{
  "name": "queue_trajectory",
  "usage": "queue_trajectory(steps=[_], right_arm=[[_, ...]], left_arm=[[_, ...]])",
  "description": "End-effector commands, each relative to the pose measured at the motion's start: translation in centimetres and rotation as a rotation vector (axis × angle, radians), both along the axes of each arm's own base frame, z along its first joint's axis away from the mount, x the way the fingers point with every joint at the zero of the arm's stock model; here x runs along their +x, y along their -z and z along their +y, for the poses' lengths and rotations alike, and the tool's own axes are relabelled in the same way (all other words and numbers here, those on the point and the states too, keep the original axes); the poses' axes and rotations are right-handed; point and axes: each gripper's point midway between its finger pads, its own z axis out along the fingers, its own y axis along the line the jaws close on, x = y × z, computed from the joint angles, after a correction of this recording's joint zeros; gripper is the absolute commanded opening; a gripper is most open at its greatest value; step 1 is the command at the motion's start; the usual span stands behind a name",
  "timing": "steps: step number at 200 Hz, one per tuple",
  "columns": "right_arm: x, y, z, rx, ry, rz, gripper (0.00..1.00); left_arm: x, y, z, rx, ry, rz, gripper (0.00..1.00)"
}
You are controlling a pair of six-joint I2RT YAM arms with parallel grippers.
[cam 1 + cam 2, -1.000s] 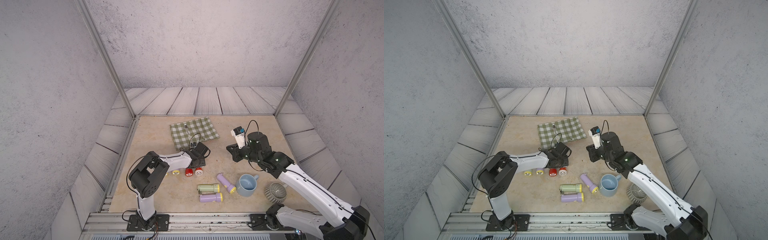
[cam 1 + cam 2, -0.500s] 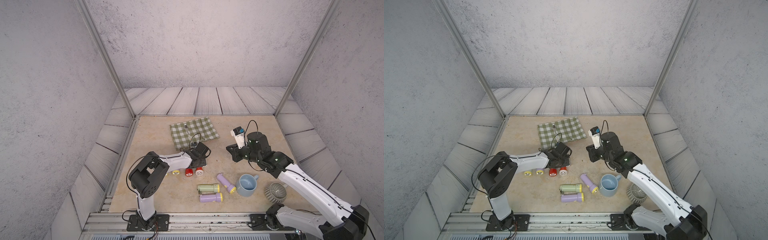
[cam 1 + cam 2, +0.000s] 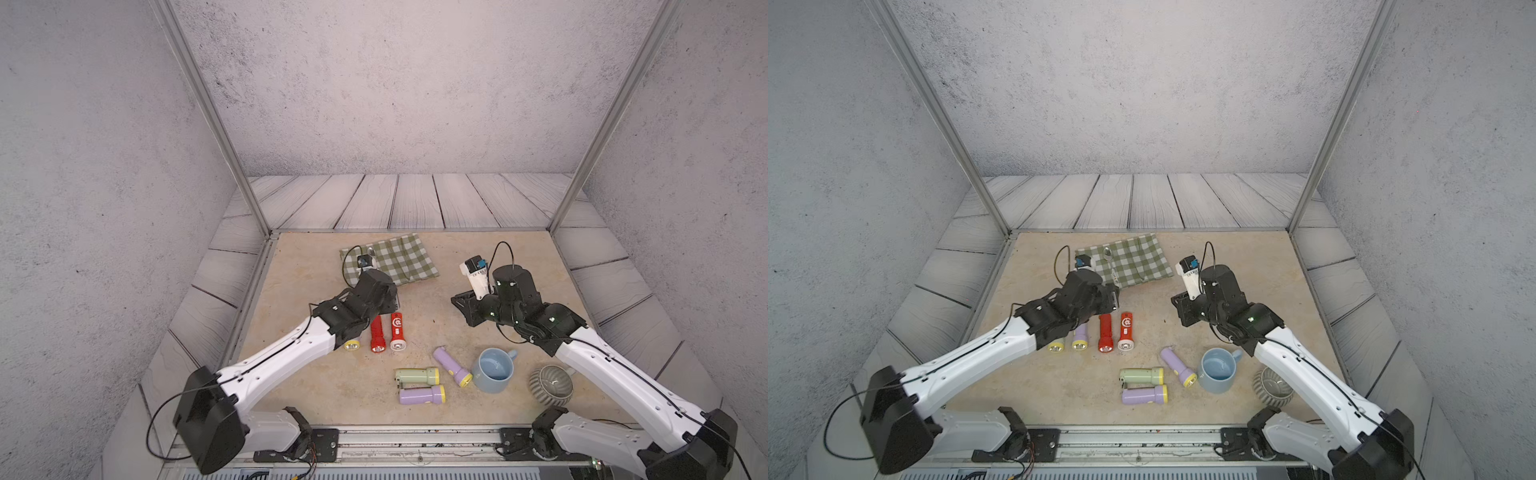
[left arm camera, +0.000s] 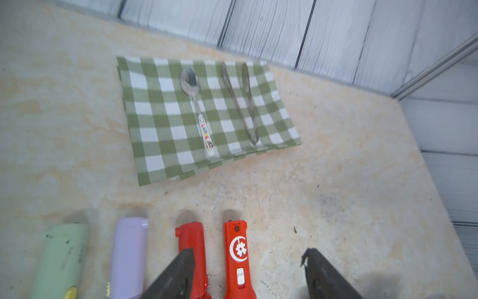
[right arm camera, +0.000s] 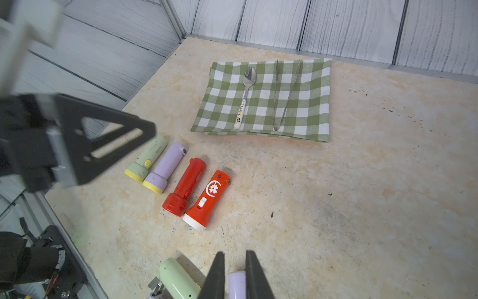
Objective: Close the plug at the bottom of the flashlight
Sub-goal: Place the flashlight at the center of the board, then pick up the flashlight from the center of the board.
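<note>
Overhead, leftmost flashlight (image 3: 1055, 345) mostly behind left arm (image 3: 976, 353); left claw (image 4: 248, 250) wide, right claw (image 5: 235, 252) barely ajar, both empty.

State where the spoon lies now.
In a top view the spoon lies on the green checked cloth at the far side of the table, left of centre, beside the tongs and beyond the row of flashlights.

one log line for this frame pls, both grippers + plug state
left gripper: open over logo flashlight, no grip | right gripper: narrow gap, empty, off table | front green flashlight: plug prongs out
</note>
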Motion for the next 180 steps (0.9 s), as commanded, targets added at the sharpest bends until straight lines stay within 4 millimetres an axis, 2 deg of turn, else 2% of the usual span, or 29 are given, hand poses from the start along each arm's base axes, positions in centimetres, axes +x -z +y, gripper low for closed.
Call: queue_trajectory(steps=[1, 21, 49, 90, 121, 146, 180], right_arm=[[-2.6, 3.4, 0.1, -0.074, -0.036, 0.098, 0.19], [-5.2, 5.9, 1.0, -0.16, -0.096, 0.129, 0.23], [-8.6, 8.0, 2.8, -0.257, -0.216, 0.129, 0.32], [-11.5, 12.2, 3.5, -0.407, -0.306, 0.185, 0.47], [-11.4, 14.7, 2.6, -0.557, -0.291, 0.181, 0.5], [-10.5, 15.1, 2.6, -0.613, -0.283, 0.142, 0.53], [-9.4, 15.0, 4.1, -0.619, -0.311, 0.096, 0.53]], left_arm=[[-1.4, 0.3, 2.5, 0.043, 0.0, -0.049, 0.71], [-2.8, -0.3, 3.6, 0.012, 0.025, -0.077, 0.71], [-4.4, -0.1, 5.6, -0.027, 0.006, -0.085, 0.71], [-6.7, 0.3, 8.2, -0.117, -0.033, -0.124, 0.7], [-7.8, 0.3, 9.5, -0.148, -0.048, -0.15, 0.7], [-8.2, -0.2, 10.3, -0.153, -0.066, -0.166, 0.7], [-8.4, 0.1, 10.5, -0.153, -0.072, -0.161, 0.7]])
